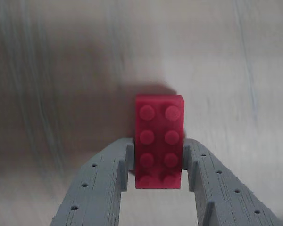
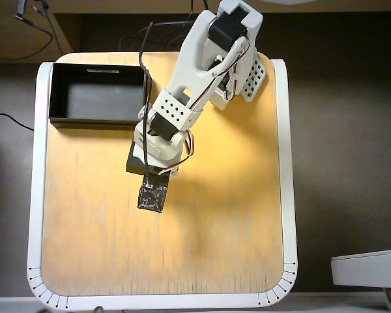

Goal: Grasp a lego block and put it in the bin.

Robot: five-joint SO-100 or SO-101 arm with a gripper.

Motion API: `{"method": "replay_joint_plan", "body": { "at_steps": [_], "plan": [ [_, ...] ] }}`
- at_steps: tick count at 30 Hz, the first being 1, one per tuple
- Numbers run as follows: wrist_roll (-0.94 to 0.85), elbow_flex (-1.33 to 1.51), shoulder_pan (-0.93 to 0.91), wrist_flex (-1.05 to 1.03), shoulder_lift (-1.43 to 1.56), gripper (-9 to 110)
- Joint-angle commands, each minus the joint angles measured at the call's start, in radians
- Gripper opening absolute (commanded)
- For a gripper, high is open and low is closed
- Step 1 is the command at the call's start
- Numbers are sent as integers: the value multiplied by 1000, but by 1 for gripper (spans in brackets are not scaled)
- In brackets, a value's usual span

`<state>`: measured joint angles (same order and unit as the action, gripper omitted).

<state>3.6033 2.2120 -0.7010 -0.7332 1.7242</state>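
The wooden table with its white rim fills the overhead view. The black bin sits at its ten o'clock corner. The white arm reaches from twelve o'clock toward the centre. In the wrist view, the grey gripper pinches the red lego block, studs up, rising toward twelve o'clock.

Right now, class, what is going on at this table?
A single robot arm reaches over a wooden table. In the wrist view its gripper has closed both grey fingers on the sides of a red lego block. The black bin sits empty at the table's upper-left corner in the overhead view.
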Motion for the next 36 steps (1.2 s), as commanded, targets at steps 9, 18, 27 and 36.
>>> {"method": "replay_joint_plan", "body": {
  "at_steps": [9, 18, 27, 36],
  "plan": [
    [-215, -86, 9, -9, 373, 1],
    [-328, -89, -95, -28, 565, 1],
    [-313, -314, -261, -431, 574, 1],
    [-209, -390, -451, -589, 572, 1]
  ]
}}
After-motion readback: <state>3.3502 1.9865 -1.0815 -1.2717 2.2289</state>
